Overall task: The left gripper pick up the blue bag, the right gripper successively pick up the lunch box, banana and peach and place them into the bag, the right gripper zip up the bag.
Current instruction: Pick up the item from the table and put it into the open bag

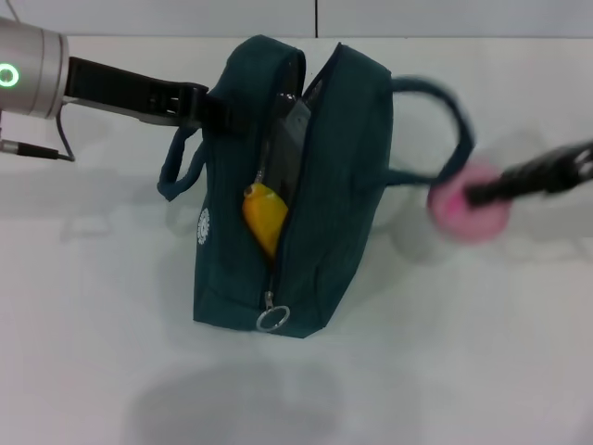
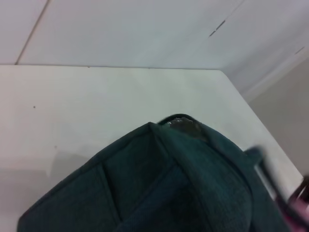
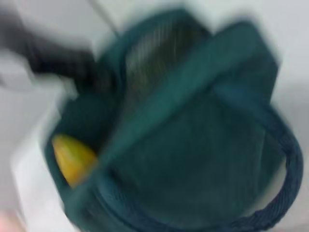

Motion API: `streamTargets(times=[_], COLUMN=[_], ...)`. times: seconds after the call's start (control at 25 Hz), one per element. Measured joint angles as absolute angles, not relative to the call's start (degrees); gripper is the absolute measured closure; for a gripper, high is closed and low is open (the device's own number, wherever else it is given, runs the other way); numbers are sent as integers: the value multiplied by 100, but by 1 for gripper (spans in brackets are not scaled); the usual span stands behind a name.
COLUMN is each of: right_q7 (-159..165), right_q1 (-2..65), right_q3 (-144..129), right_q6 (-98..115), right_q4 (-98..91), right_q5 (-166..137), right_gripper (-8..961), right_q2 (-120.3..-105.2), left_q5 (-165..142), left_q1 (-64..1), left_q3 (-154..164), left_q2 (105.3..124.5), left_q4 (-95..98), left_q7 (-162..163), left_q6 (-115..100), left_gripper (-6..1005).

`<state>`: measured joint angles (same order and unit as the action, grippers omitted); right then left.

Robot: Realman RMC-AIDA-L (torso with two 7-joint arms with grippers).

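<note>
The blue bag (image 1: 315,185) stands on the white table, its top zip open, with the yellow banana (image 1: 262,215) and the dark lunch box (image 1: 289,139) inside. My left gripper (image 1: 215,104) is shut on the bag's left rim. My right gripper (image 1: 477,195) is to the right of the bag, closing on the pink peach (image 1: 468,211), beside the bag's right handle (image 1: 445,120). The bag fills the lower part of the left wrist view (image 2: 159,188) and fills the right wrist view (image 3: 193,145), where the banana (image 3: 72,157) shows.
The zip pull ring (image 1: 272,320) hangs at the bag's near end. The bag's left handle (image 1: 181,167) droops by my left gripper. White table (image 1: 463,352) lies all around, with its far edge near the wall.
</note>
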<state>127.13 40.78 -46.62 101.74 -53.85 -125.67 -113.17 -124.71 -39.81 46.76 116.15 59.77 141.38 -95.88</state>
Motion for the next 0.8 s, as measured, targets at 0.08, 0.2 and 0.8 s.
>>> streamTargets(times=[0.08, 0.2, 0.8], right_q7=[12668, 12444, 10559], right_q1=[3914, 3610, 3305], right_q3=[-4151, -3734, -3692], right_q6=[10329, 10384, 10710], right_q4=[-5378, -5124, -4099], right_q5=[-12047, -10965, -8167], right_gripper=[621, 654, 790], right_q2=[-11163, -10908, -11147], left_q5=[-12396, -12195, -11838], left_q1=[-3987, -4005, -4182], left_q3=[4690, 4715, 4720], left_q2=[11616, 11617, 11607], left_q4=[5977, 5977, 6012], left_q7=[14180, 14229, 14511], left_q6=[-9645, -9766, -9932], left_gripper=[908, 908, 906])
